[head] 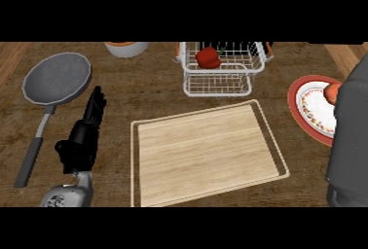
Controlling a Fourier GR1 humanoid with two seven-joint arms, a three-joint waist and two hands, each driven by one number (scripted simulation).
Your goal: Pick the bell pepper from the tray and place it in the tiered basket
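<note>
The red bell pepper point(209, 57) lies in the upper tier of the white wire tiered basket point(217, 83) at the back of the counter. The wooden tray point(208, 155) in the middle holds nothing. My left hand point(84, 133) rests to the tray's left, its fingers straight and pointing away from me, holding nothing. Only the grey right forearm point(350, 141) shows, filling the right edge; its hand is out of sight.
A grey frying pan point(57, 78) with a long handle lies at the left, beside my left hand. A red-rimmed plate point(310, 109) with an orange item on it sits at the right, partly behind the forearm. A white bowl point(127, 48) stands at the back.
</note>
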